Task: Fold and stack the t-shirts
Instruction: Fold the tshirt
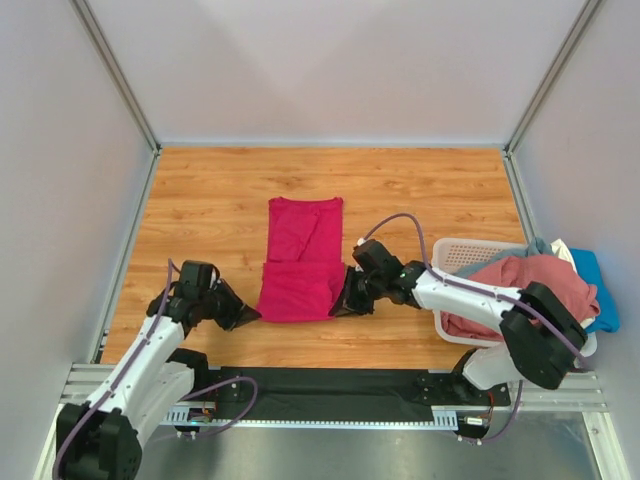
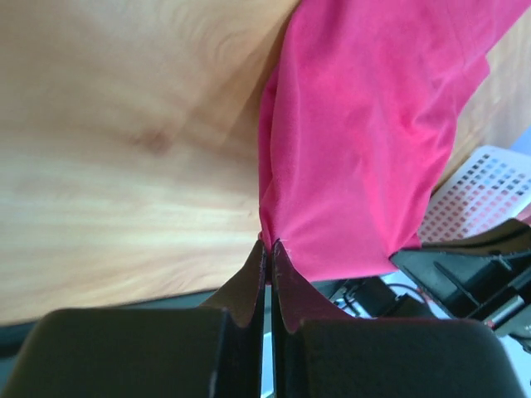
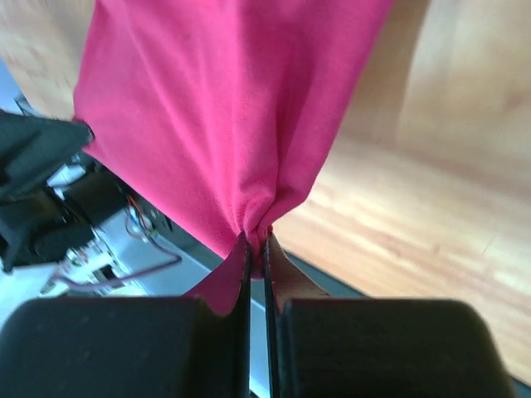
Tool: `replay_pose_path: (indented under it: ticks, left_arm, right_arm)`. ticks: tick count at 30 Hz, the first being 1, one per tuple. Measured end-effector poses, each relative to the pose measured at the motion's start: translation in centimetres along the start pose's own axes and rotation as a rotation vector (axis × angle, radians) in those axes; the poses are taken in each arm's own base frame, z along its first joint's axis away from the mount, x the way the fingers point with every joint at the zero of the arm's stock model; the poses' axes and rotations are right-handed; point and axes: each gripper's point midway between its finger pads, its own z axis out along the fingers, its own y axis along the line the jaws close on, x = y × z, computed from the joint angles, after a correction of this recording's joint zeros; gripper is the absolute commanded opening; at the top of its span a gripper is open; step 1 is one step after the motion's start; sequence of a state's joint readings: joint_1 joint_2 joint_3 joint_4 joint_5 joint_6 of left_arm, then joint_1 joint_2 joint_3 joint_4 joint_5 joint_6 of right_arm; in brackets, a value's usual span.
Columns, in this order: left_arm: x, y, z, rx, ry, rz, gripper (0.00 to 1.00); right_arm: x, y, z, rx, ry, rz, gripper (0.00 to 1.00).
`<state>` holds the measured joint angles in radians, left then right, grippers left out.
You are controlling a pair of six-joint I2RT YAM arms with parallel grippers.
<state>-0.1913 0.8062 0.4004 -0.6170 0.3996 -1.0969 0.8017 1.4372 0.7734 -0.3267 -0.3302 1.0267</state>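
The magenta-red t-shirt [image 1: 300, 262] lay in the middle of the wooden table [image 1: 220, 200], between the two arms, as a long narrow shape running away from the bases. Its far part looked narrower and creased, and its near part was a little wider. Its near edge was held at both corners. The left gripper [image 1: 248, 315] met the near left corner, and in the left wrist view its jaws [image 2: 268, 245] stood pressed together on a small pinch of the cloth, with the rest of the shirt [image 2: 365, 141] fanning up and to the right from the tips. The right gripper [image 1: 340, 305] met the near right corner. In the right wrist view that gripper [image 3: 257, 236] was likewise clamped on a bunched point of the fabric, and the shirt [image 3: 224, 108] spread upward from the tips over the wood. In both wrist views the cloth drew tight into folds at the fingertips, so each corner sat inside the grip, not beside it. To the right of the shirt, near the right arm, stood a white lattice basket [image 1: 460, 252] at the table's edge. Heaped in it and spilling over its right side were a dusty pink shirt [image 1: 530, 280], a blue shirt [image 1: 597, 290] and a whitish one [image 1: 562, 250].
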Motion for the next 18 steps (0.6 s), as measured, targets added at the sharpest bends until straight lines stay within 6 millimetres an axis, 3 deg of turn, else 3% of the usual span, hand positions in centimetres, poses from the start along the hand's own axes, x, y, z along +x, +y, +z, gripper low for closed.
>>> replay_pose_path:
  ticks: [3,8,13,18]
  left_arm:
    - [0.9,0.6,-1.7,-0.011,-0.012,0.014,0.0]
    - [1.5,-1.2,-5.7,0.08,-0.085,0.071,0.0]
    - [1.3,-2.1,-7.0,0.042,-0.072,0.111,0.0]
    - [-0.9,-5.6,-7.8,0.013,-0.08,0.177,0.0]
  right_arm:
    - [2.6,0.1,-0.9,-0.008,0.021,-0.04,0.0]
    - [4.8,0.2,-2.4,-0.032,0.033,-0.035,0.0]
    - [3.8,1.7,-4.5,-0.059,-0.015,-0.032,0.0]
    - [-0.8,3.9,-6.6,-0.073,-0.097,-0.013,0.0]
